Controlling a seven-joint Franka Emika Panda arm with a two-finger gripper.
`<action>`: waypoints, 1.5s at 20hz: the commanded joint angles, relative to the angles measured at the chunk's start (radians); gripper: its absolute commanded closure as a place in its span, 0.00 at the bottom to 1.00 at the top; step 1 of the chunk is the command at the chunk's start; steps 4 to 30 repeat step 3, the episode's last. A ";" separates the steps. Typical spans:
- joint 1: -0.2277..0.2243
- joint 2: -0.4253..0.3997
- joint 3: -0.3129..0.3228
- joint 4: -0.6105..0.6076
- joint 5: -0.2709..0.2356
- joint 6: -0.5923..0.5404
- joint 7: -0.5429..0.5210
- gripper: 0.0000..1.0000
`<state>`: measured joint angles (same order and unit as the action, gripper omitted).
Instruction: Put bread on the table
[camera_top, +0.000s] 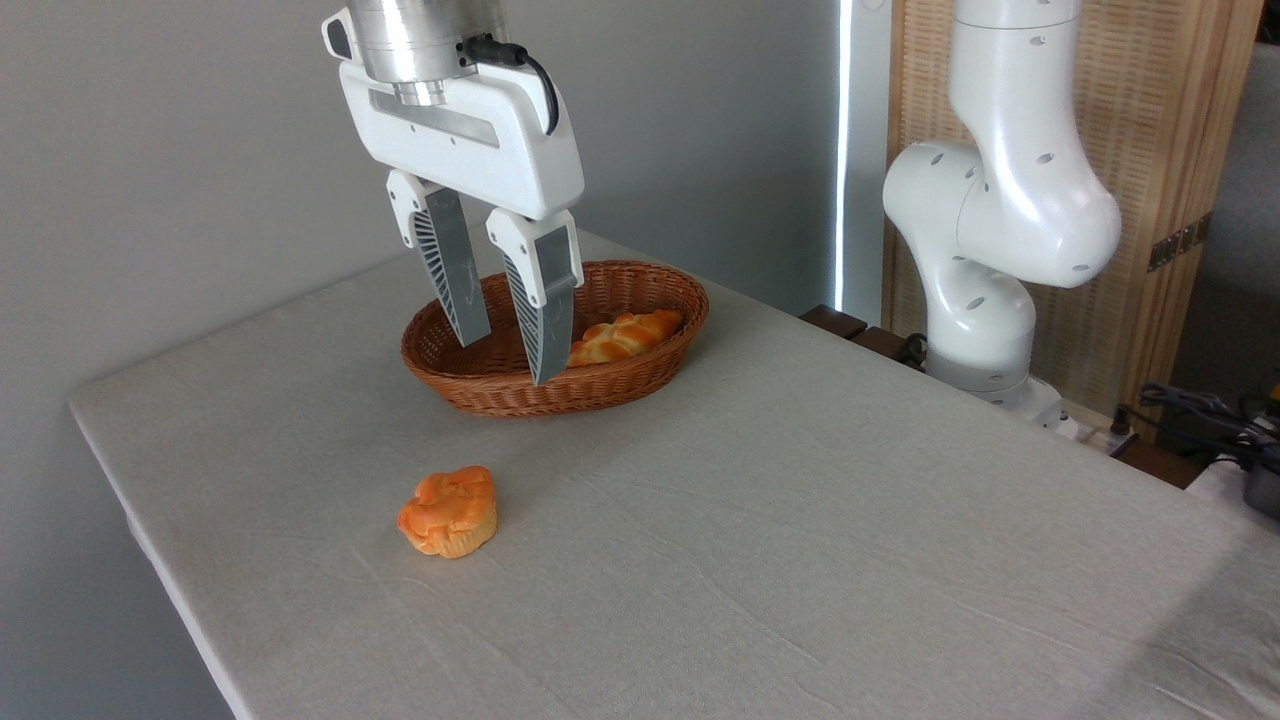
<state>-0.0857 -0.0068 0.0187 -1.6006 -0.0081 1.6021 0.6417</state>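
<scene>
The bread (448, 512) is lying on the table (800, 520), tilted a little, near the left edge of the tabletop and well apart from the wicker basket (470, 385). Its orange top is facing up and toward the left, and the paler ridged base is showing at the lower right.

The gripper (510, 358) is hanging in the air high above the table in front of the basket, with its two fingers (545, 320) spread apart and nothing between them. It is not touching the bread. The fingertips are appearing in front of the basket rim; they are not inside, but whether they are above the rim is hard to say from this angle.

The basket is standing toward the far edge of the tabletop, and a braided loaf (625, 337) is lying inside it on the right side. The white arm base (985, 300) is standing beyond the far right edge.
</scene>
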 joint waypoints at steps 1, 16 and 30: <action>-0.016 -0.001 0.012 0.008 0.007 -0.005 -0.007 0.00; -0.016 -0.001 0.012 0.008 0.007 -0.005 -0.007 0.00; -0.016 -0.001 0.012 0.008 0.007 -0.005 -0.007 0.00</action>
